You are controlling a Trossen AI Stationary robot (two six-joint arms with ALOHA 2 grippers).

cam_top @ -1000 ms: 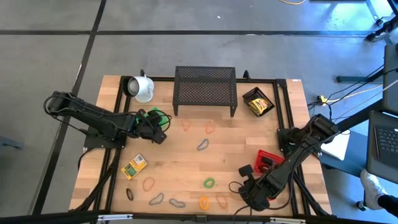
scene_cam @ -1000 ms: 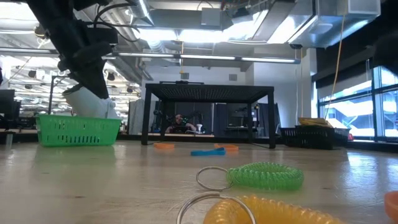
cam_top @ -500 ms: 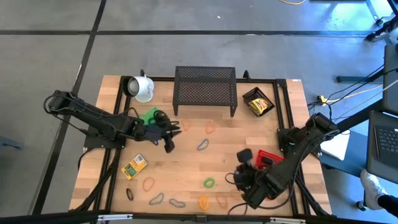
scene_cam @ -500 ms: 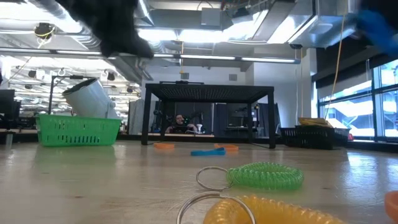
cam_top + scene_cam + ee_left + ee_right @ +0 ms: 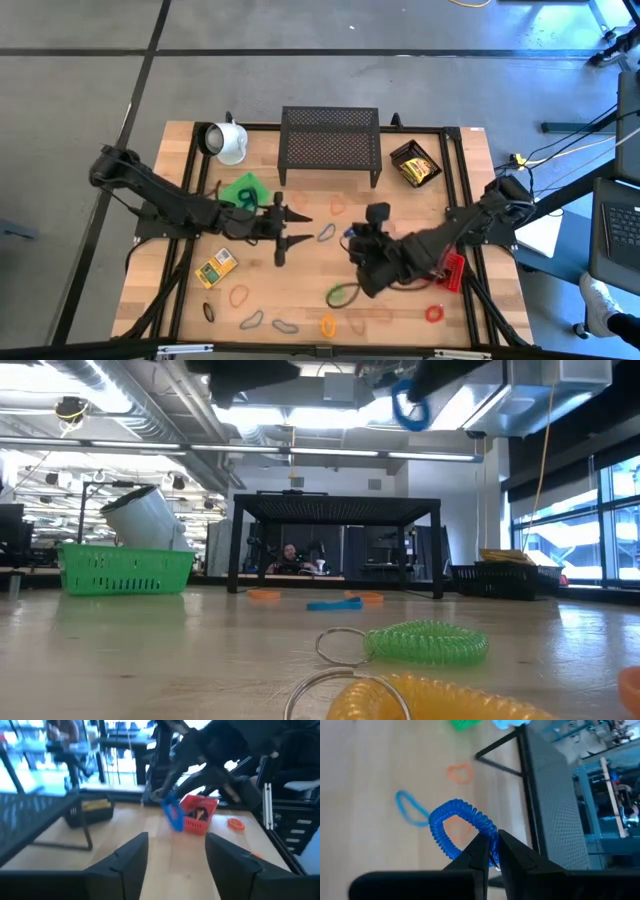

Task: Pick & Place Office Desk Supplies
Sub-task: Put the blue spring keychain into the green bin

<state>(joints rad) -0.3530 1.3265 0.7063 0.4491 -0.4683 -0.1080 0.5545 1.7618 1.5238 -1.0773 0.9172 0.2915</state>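
A blue coiled loop (image 5: 456, 826) hangs above the middle of the table (image 5: 300, 270), with my right gripper (image 5: 352, 240) shut on it. It shows high up in the low view as the blue loop (image 5: 408, 406). My left gripper (image 5: 293, 229) stands open just left of it, its fingers pointing at the loop (image 5: 172, 813) and nothing between them. Several other loops lie flat on the wood: a green one (image 5: 338, 295), an orange one (image 5: 238, 295), a red one (image 5: 433, 313). A yellow box (image 5: 215, 268) lies near the left edge. My right gripper pinches the blue loop's coil at one end (image 5: 489, 836) between its two fingertips (image 5: 479, 851). The fingers come from the table's right side, pointing toward its left. The loop sticks out beyond the fingertips, lifted clear of the table.
A green basket (image 5: 240, 189) and a white mug (image 5: 226, 141) stand at the far left. A black mesh shelf (image 5: 330, 146) is at the far middle, and a black tray (image 5: 415, 165) with yellow boxes is to its right. A red basket (image 5: 452, 270) sits by the right edge.
My right gripper has risen from the near edge and gone toward the table's middle, carrying the blue loop clear of the wood. My left gripper has left the green basket, gone toward the table's right and opened.
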